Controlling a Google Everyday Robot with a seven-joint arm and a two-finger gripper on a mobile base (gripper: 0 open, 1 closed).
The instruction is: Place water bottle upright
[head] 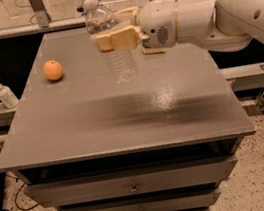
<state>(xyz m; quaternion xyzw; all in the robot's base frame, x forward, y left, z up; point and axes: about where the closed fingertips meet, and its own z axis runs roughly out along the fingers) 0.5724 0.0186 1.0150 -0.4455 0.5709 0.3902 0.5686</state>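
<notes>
Gripper (112, 39) is clamped round the middle of the bottle (121, 65). Pump bottle (4, 93) stands on a ledge left of the table (100, 128). Orange (53, 70) sits at the table's far left. The bottle stands nearly upright, cap up, over the far middle.

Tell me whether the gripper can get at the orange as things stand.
Probably not yet: the gripper, above the far middle of the table, is shut on the water bottle. The way across to the orange looks free.
</notes>
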